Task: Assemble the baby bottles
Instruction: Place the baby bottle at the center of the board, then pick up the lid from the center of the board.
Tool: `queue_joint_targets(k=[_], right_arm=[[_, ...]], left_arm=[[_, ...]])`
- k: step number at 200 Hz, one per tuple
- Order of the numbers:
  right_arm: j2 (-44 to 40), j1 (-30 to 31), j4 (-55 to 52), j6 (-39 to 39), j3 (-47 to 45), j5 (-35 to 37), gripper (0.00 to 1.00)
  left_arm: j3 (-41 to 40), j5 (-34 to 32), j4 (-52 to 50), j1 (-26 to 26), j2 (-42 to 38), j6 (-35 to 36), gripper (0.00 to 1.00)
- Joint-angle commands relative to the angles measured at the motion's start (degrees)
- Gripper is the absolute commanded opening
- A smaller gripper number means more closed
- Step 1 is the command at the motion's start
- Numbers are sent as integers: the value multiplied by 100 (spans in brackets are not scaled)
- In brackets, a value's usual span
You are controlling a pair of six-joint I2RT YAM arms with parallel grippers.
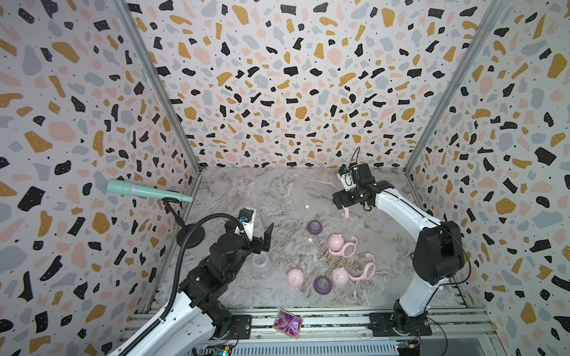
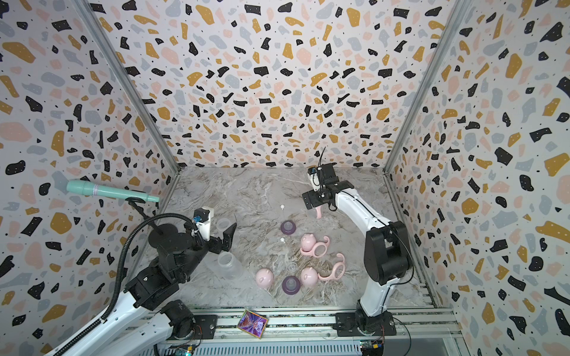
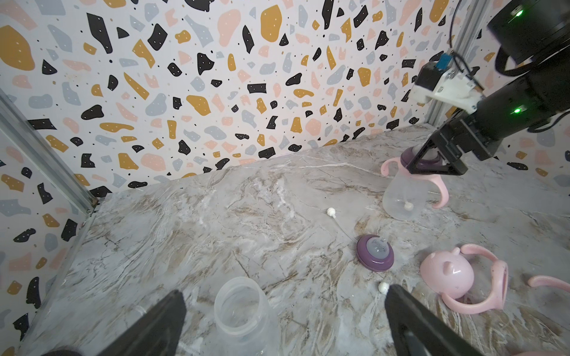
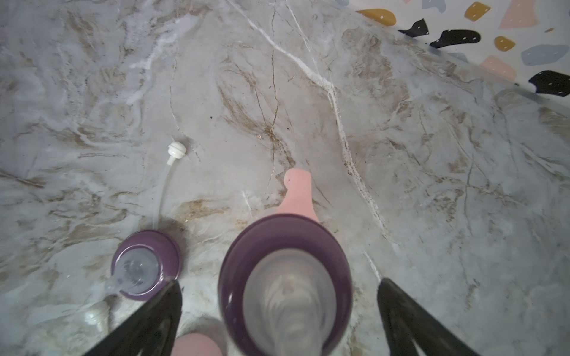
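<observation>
1 bottle (image 3: 401, 197) stands far back, collar (image 3: 442, 192) and ring (image 4: 283, 228) on, uncapped, between the wide jaws of my right gripper (image 4: 277, 282) (nothing held). My left gripper (image 3: 283, 289) gapes empty by 2 bare bottles (image 1: 261, 266); 3 caps (image 1: 336, 242) lie loose.

We count three clear bottles (image 1: 261, 266) (image 2: 223, 223) (image 3: 404, 197), three pink dome caps (image 1: 335, 242) (image 1: 295, 277) (image 1: 340, 275), three purple teat rings (image 1: 314, 228) (image 1: 322, 285) (image 3: 407, 156), three pink two-handled collars (image 1: 354, 239) (image 1: 367, 272) (image 3: 444, 191) and three white-tipped straws (image 1: 307, 207) (image 1: 310, 240) (image 3: 408, 206).
</observation>
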Motion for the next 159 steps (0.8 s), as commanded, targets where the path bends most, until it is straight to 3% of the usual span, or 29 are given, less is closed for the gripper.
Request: queue_joint_targets(k=[1,14,43,72,112,159], right_arm=[[-743,308,-412,282,-144,147,99],[-1033,523,-509,445,-477,177,100],[-1546,1044,-693,843,-1276,147,91],[-1829,1316,-332,1164,-2175,-54,87],[-1488,1309,107,1310,-2744,-1,79],[-1035,1218,755,1393,-2994,-4,80]], left_arm=[[-49,-295,91,-2,20,16,100],[-56,-401,108,-2,16,-9,100],[-64,-491,119,-1,-11,-48,100],[-127,-481,151,-2,-70,-77,100],[-130,-397,156,0,-150,-95,100],[-94,-305,43,0,-159,-98,100]])
